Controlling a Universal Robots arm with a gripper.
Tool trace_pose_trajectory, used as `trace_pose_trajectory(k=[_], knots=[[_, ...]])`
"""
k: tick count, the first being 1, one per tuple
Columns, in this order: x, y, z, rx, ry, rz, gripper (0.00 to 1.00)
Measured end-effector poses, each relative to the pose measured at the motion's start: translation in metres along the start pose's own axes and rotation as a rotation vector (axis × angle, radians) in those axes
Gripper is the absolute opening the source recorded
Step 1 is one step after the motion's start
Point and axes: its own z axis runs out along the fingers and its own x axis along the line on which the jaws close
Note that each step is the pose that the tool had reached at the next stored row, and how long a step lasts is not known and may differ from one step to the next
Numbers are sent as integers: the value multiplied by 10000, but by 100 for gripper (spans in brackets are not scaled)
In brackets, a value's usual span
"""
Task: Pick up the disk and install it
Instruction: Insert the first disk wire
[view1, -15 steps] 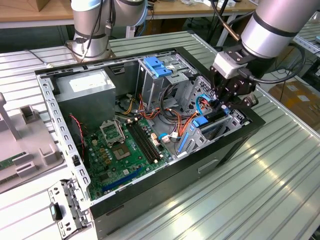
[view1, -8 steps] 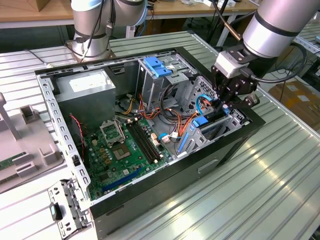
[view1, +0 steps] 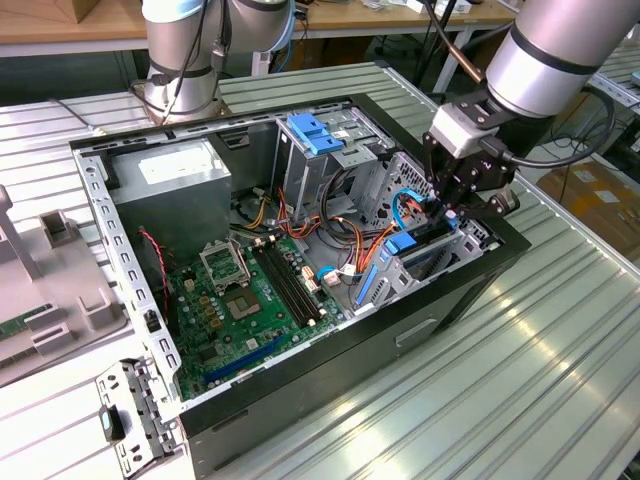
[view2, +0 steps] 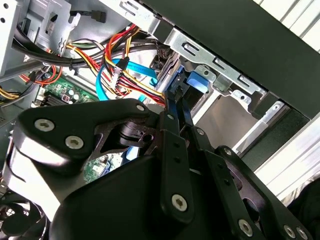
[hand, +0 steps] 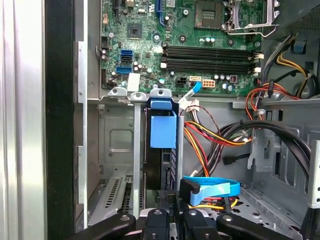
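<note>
Room: a workshop is showing behind, with wooden benches at the back and a ribbed grey metal table (view1: 560, 380) carrying the work.
Case: a black open-sided desktop computer case (view1: 470, 300) is lying on its side on that table, its green motherboard (view1: 250, 300) facing up and a grey boxy power supply (view1: 170, 185) sitting toward the exterior view's left.
Disk: the flat grey-metal hard drive with blue plastic side rails (hand: 163, 150) is standing on edge inside the silver metal drive bay (hand: 120, 145) at the case's front corner, on the exterior view's right.
Long axis: it is running down into the bay, with the blue tab end (hand: 161, 104) toward the motherboard in the first wrist view.
Relation: the disk is lying straight ahead of the black gripper (view1: 462, 205), in line with its reach, with no sideways offset that I can make out.
Arm: the right one of two grey arms is reaching in over the case's front edge.
Gripper: its black fingers (view2: 176, 107) are looking drawn close together around the disk's near edge, seemingly pinching it, though the contact itself is hidden.
Cables: a light-blue flat data cable (hand: 212, 190) and red and yellow power wires (hand: 210, 137) are crowding just beside the bay.
Progress: judging by this, the disk is already sitting largely in its slot.
</note>
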Motion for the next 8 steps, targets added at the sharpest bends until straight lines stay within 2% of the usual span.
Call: trace_pose_trajectory(k=[8], knots=[[14,3,26,0,2,1,17]])
